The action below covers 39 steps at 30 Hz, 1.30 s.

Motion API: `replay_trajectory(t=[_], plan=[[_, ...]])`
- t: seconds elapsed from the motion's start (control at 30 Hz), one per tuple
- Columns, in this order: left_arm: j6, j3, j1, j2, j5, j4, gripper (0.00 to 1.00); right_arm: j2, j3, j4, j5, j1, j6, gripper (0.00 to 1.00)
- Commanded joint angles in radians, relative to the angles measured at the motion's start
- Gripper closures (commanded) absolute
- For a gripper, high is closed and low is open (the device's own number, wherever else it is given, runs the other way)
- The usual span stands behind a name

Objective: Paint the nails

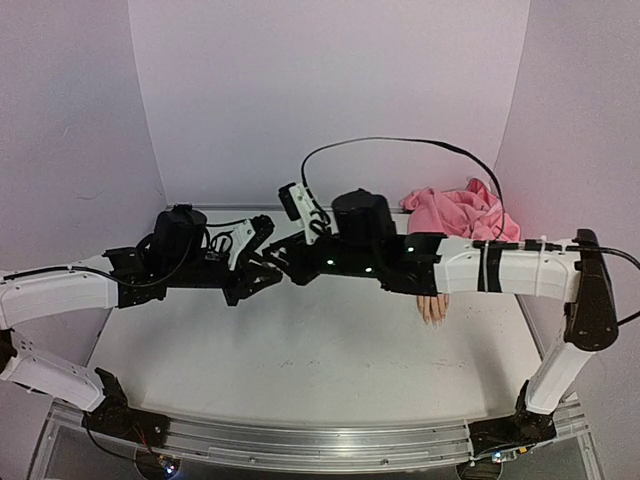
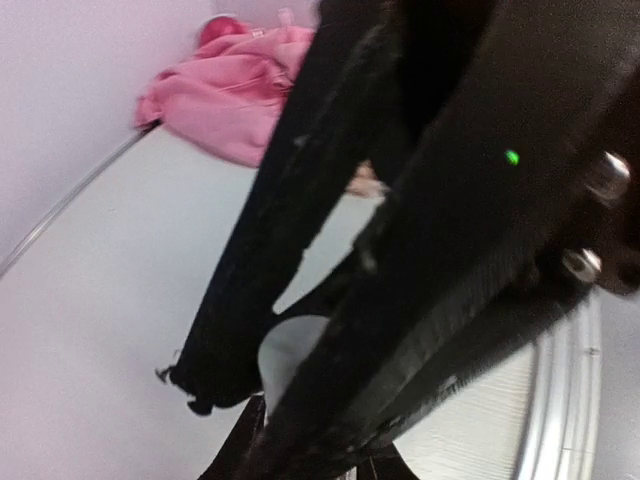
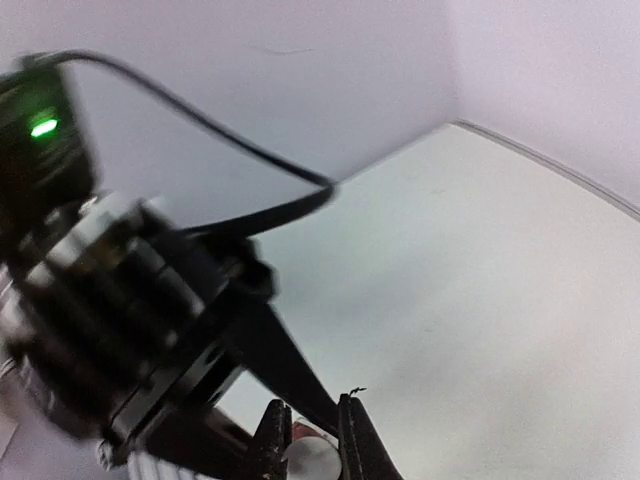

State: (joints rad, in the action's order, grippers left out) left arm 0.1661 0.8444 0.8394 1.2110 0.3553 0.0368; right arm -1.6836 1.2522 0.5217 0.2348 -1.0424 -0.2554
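Observation:
The mannequin hand (image 1: 432,308) pokes out from under my right forearm, its pale nails (image 1: 435,321) pointing toward me. Its pink sleeve (image 1: 462,212) lies behind. A sliver of the hand shows in the left wrist view (image 2: 365,183). Both grippers meet left of centre, above the table. My right gripper (image 1: 285,262) (image 3: 312,445) is shut on the white cap (image 3: 312,463) of the pinkish polish bottle (image 3: 300,432). My left gripper (image 1: 262,270) (image 2: 308,455) holds the bottle from the other side. The cap (image 2: 288,355) shows there, but the bottle body is hidden behind the right fingers (image 2: 250,290).
The pink cloth (image 2: 230,95) is bunched at the table's back right corner. A black cable (image 1: 400,145) loops above the right arm. White walls close the table at the back and sides. A metal rail (image 1: 320,440) runs along the near edge.

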Motion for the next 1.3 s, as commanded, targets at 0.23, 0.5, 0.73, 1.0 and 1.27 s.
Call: replay_trajectory(t=[0.23,0.5,0.73,1.0,1.27], plan=[[0.044,0.025,-0.013,-0.064,-0.365,-0.097,1.00,-0.074,0.165,-0.193,-0.656,-0.169,-0.269,0.98],[0.049,0.033,-0.013,-0.051,-0.192,-0.091,1.00,0.110,0.077,-0.114,-0.353,-0.096,-0.176,0.36],[0.043,0.052,-0.013,-0.045,0.282,-0.090,1.00,0.286,-0.153,-0.029,-0.023,0.063,-0.118,0.21],[-0.037,0.104,-0.013,0.037,0.713,-0.090,1.00,0.328,-0.301,0.273,0.504,0.104,-0.040,0.24],[-0.060,0.116,-0.012,0.069,0.750,-0.089,1.00,0.226,-0.218,0.325,0.594,0.100,-0.045,0.31]])
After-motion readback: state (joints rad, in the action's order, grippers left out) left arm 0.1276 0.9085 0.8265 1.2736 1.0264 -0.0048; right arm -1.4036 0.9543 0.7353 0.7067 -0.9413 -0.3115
